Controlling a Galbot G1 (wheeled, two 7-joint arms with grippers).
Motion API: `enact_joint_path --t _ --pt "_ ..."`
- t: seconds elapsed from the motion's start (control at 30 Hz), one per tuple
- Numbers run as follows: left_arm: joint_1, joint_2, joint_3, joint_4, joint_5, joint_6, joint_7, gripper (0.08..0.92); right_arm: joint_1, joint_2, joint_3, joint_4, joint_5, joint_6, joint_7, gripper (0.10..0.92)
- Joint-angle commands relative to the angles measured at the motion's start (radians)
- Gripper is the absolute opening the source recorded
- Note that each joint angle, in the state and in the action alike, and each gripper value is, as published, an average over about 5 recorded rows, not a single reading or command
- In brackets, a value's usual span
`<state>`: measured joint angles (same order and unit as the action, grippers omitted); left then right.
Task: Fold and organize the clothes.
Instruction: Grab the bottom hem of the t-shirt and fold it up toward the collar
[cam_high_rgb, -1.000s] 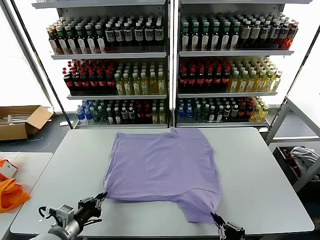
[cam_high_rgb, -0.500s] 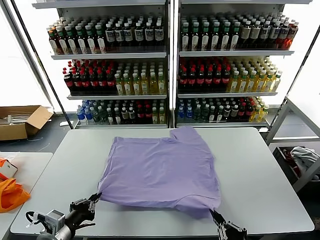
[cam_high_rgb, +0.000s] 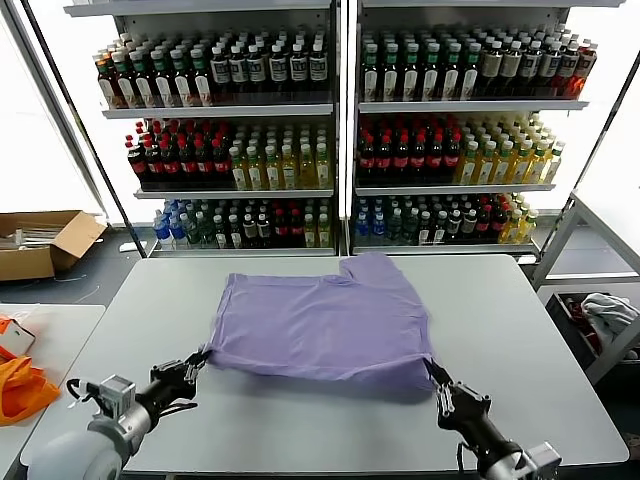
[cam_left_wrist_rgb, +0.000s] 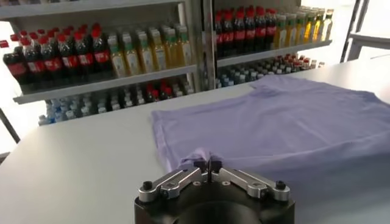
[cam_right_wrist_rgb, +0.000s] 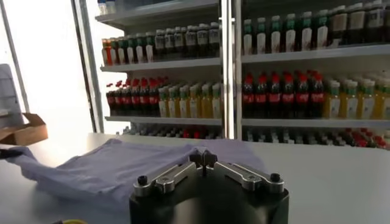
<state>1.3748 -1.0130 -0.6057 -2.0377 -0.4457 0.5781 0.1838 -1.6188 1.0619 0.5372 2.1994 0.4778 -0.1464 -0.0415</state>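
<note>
Lavender T-shirt (cam_high_rgb: 320, 325): soft matt cloth, lightly creased, on a smooth matt grey table (cam_high_rgb: 300, 430). Left gripper (cam_high_rgb: 200, 357) & right gripper (cam_high_rgb: 433, 375): black matt fingers w/ silver metal links. Behind table, glossy plastic bottles (cam_high_rgb: 240, 65) on metal shelving. Left of table: brown cardboard box (cam_high_rgb: 45, 243), orange cloth (cam_high_rgb: 22, 388).

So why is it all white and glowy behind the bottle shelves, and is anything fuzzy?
Head view: daylight through the windows washes out to plain white beside the shelves. Left wrist view: the left gripper and the T-shirt look clear, the far bottles soft. Right wrist view: bright glare at one side, bottles slightly blurred.
</note>
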Motion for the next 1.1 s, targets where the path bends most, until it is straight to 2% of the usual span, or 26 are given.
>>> enact_joint_path --t 0.03,0.3,0.4,0.53,0.7,1.1 --pt "-0.214 0.020 0.091 0.173 -0.051 -0.001 0.000 0.087 0.247 -0.041 -0.082 -0.150 0.070 -0.008 0.047 0.107" --pt "-0.333 0.011 0.168 0.344 -0.045 -0.002 0.000 0.087 0.521 -0.064 -0.262 -0.381 0.071 -0.042 0.037 0.110" --pt "-0.364 -0.006 0.185 0.393 -0.022 -0.002 -0.002 0.087 0.642 -0.055 -0.336 -0.466 0.071 -0.078 0.030 0.153" --pt "-0.372 -0.022 0.181 0.418 0.000 -0.002 -0.015 0.100 0.722 -0.031 -0.388 -0.531 0.034 -0.113 0.038 0.267" --pt "-0.339 -0.022 0.147 0.385 0.010 -0.001 -0.036 0.222 0.685 -0.017 -0.363 -0.514 0.007 -0.124 0.047 0.406" --pt "-0.204 0.002 0.062 0.200 0.014 -0.002 -0.066 0.569 0.309 -0.001 -0.164 -0.199 -0.033 -0.190 0.121 0.750"
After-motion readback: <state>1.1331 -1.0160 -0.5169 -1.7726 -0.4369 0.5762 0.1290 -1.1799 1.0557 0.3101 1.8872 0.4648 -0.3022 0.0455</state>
